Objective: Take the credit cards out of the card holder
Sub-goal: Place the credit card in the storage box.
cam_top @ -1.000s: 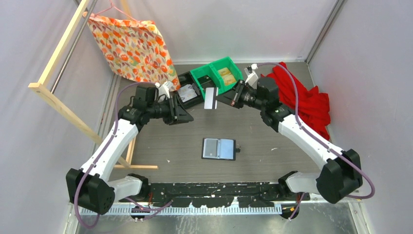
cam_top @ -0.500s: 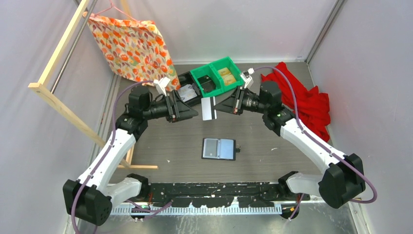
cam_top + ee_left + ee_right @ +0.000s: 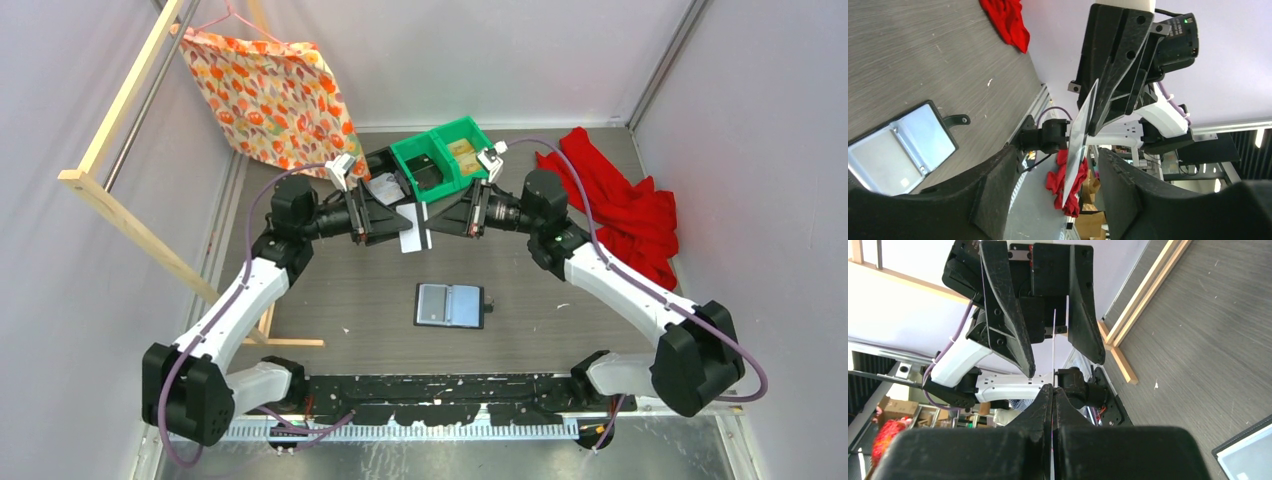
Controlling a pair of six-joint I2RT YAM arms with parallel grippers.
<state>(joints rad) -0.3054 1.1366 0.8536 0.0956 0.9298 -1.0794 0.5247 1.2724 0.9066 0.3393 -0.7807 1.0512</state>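
We locate one credit card (image 3: 414, 240) in mid-air above the desk (image 3: 560, 290), at 12 o'clock from the card holder (image 3: 450, 305) in the top view. The card is white with a dark stripe along one side and stands nearly on edge. The right fingers (image 3: 438, 222) are pressed fully together on one edge of it, and the right wrist view shows the card (image 3: 1054, 340) as a thin line rising out of the closed tips. The left fingers (image 3: 398, 221) reach in from 9 o'clock, spread wide, one on each side of the card. Both wrist views show a gap between the card and either finger, so the left side has hold of nothing. The card holder lies opened flat on the desk near its middle, glossy grey inner sleeves upward and the snap tab pointing to 3 o'clock. We cannot tell whether its sleeves contain further cards. Beyond the card, at 12 o'clock, stand two joined green bins (image 3: 445, 155), with a black bin (image 3: 385, 185) just beside them at 11 o'clock. A red cloth (image 3: 620, 200) lies crumpled at 2 o'clock. A leaf-patterned cloth (image 3: 270, 95) hangs from a wooden frame (image 3: 110, 190) at 10 o'clock.
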